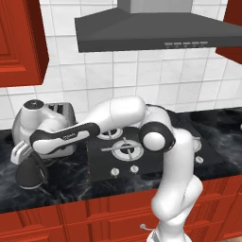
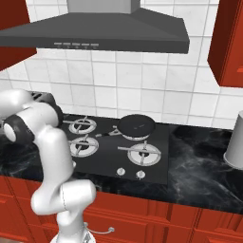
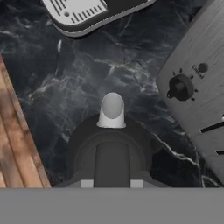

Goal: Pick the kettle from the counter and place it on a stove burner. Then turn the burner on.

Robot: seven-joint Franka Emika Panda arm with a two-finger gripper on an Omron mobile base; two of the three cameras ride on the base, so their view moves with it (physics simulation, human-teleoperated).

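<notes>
The kettle (image 1: 29, 174), small and dark grey, stands on the black marbled counter (image 1: 71, 182) at the left, in front of the toaster. My gripper (image 1: 21, 156) hangs right over it, at the end of the arm stretched out leftwards. In the hand view I look straight down on the kettle (image 3: 83, 140), its pale spout (image 3: 112, 107) pointing up the picture. Its black handle (image 3: 112, 162) runs between my fingertips, and the gripper (image 3: 112, 184) is shut on it. The stove (image 2: 107, 159) lies to the right of the kettle, with silver ring burners and white knobs (image 2: 130, 173) along its front.
A silver toaster (image 1: 28, 120) stands close behind the kettle; its dial side (image 3: 199, 87) shows at the right of the hand view. A flat dark pan (image 2: 136, 126) sits on a rear burner. A grey cylinder (image 2: 235, 147) stands at the far right. A range hood (image 1: 156, 28) hangs above.
</notes>
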